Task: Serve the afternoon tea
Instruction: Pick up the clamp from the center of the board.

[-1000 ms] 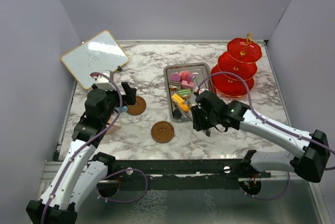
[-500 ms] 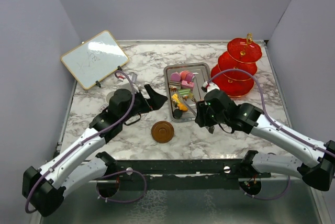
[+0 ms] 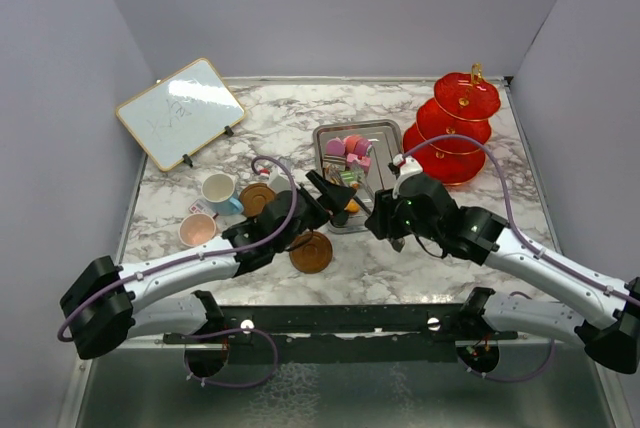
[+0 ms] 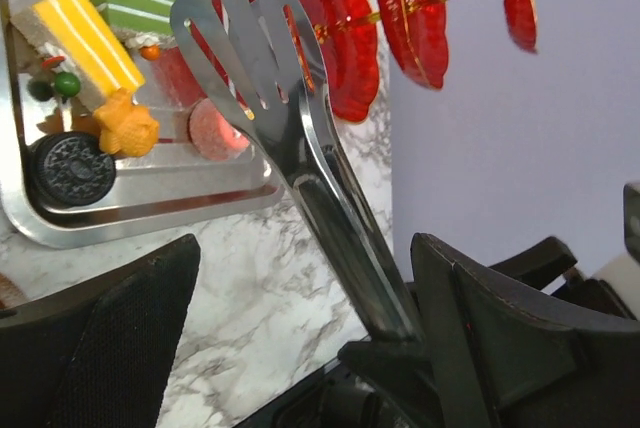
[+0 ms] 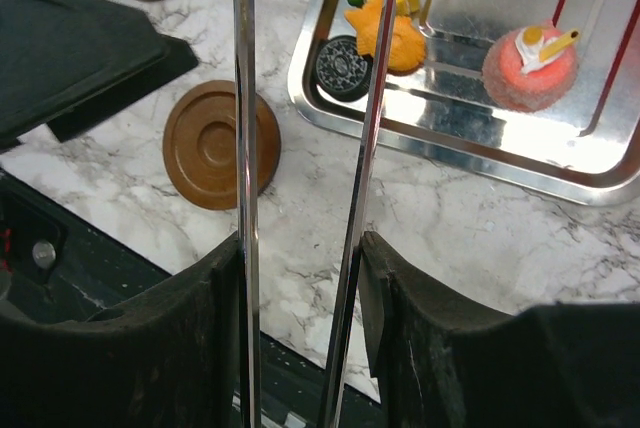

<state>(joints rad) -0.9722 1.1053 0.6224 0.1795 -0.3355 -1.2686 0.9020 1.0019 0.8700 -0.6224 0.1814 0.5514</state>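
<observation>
Right wrist view only: right jaws clamped on tongs (image 5: 243,98), both steel legs pinched; left wrist view only: left jaws wide apart, tongs blade between them, tray (image 4: 160,186) behind. Top: left arm (image 3: 190,266) stretched low across counter (image 3: 300,128) to tray; cakes (image 3: 347,153) in tray; stand (image 3: 455,128) right of tray; cups (image 3: 220,190), saucers (image 3: 311,251) left.

The tabletop (image 3: 270,123) is white marble veined with grey. The three-tier stand (image 3: 450,133) is translucent red with a gold finial. One saucer (image 3: 311,252) and the other saucer (image 3: 257,198) are plain brown. The blue cup (image 3: 218,190) sits by the pink cup (image 3: 197,230). On the silver tray (image 4: 200,188) are a yellow cake piece (image 4: 85,33) striped white, a green striped piece (image 4: 135,3) and a black cookie (image 4: 70,168). The tongs (image 4: 265,58) are shiny steel.
</observation>
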